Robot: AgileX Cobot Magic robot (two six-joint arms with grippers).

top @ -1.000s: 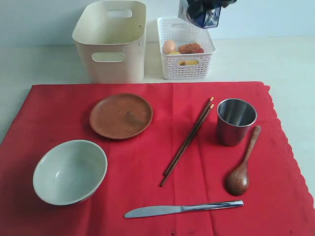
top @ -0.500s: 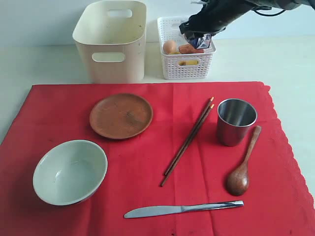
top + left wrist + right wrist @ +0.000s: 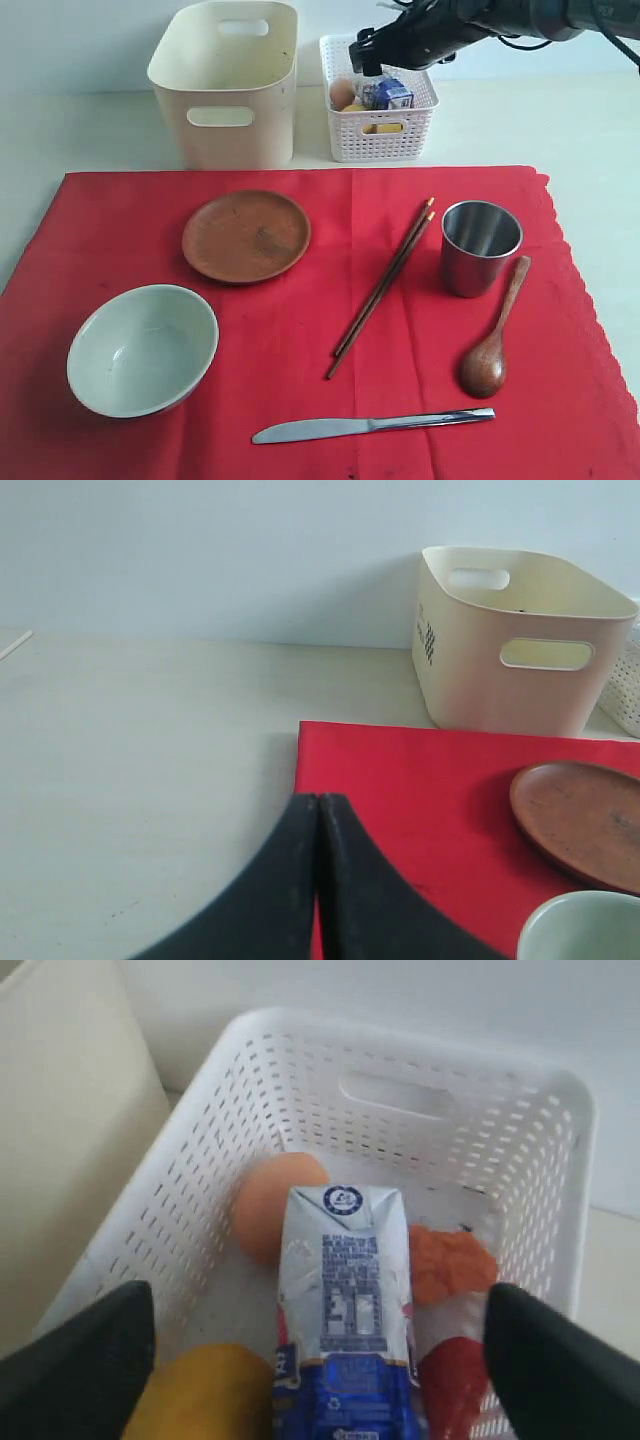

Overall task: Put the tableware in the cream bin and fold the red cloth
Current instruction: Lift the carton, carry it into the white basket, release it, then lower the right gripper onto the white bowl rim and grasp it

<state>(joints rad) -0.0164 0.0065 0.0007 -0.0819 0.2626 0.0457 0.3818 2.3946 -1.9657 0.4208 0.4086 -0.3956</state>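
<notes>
Task status: nothing is done yet, as far as I can judge. All six pieces of tableware lie on the red cloth (image 3: 300, 330), which is spread flat and unfolded. What I can see of the cream bin's (image 3: 225, 120) interior holds nothing. The bin stands just beyond the cloth's far edge, left of the white basket (image 3: 380, 140).

End effectors:
- Right gripper (image 3: 315, 1305): fingers spread wide over the white basket. The blue-white carton (image 3: 345, 1310) lies between them, and neither finger touches it.
- Left gripper (image 3: 318, 815): fingers pressed together and holding nothing, raised well above the table, nearer than the cloth's far left corner.

Positions and orientation:
- Cloth: long axis left to right, scalloped edge on the right.
- Bowl (image 3: 142, 348): near left, upright.
- Plate (image 3: 246, 235): flat, beyond the bowl.
- Cup (image 3: 480, 248): far right, mouth up.
- Chopsticks (image 3: 380, 288): centre, side by side, axis from near left to far right, pale tips at the far end.
- Spoon (image 3: 490, 350): near side of the cup, spoon bowl nearest, handle pointing away.
- Knife (image 3: 370, 424): near edge, axis left to right, blade to the left.

Still to do: bin all six pieces, then fold the cloth.
</notes>
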